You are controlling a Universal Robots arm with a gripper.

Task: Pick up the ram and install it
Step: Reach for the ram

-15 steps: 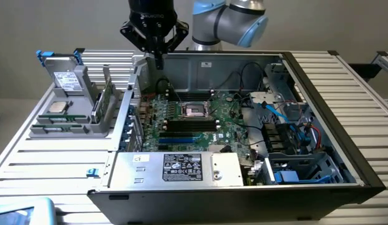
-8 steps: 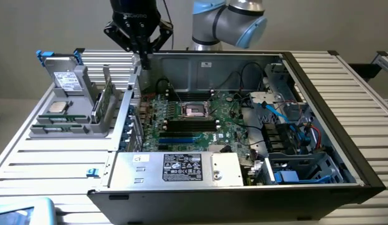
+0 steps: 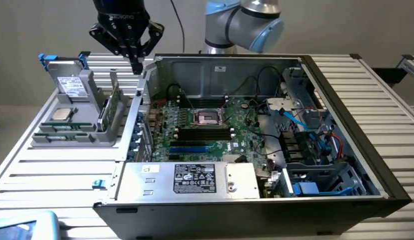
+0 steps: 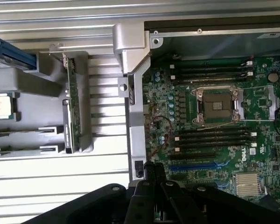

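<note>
Two ram sticks (image 3: 60, 127), narrow and green with pale labels, stand on edge in the grey holder (image 3: 73, 137) at the exterior view's left. My gripper (image 3: 137, 69) hangs above the case's wall on that side, well above and behind the sticks. Its black fingers (image 4: 148, 171) are pressed together with nothing between them. Below them in the wrist view is the metal edge of the open computer case (image 4: 135, 116). The motherboard (image 3: 207, 125) lies inside the case, with black memory slots (image 4: 214, 135) on both sides of the bare CPU socket (image 4: 218, 105).
A taller green card (image 3: 113, 107) stands upright in the holder, to the left of the gripper. A hard drive (image 3: 72, 86) and a CPU (image 3: 62, 114) also sit in the holder. The power supply (image 3: 190, 180), cables and drive cages (image 3: 314, 145) fill the case's near and right parts.
</note>
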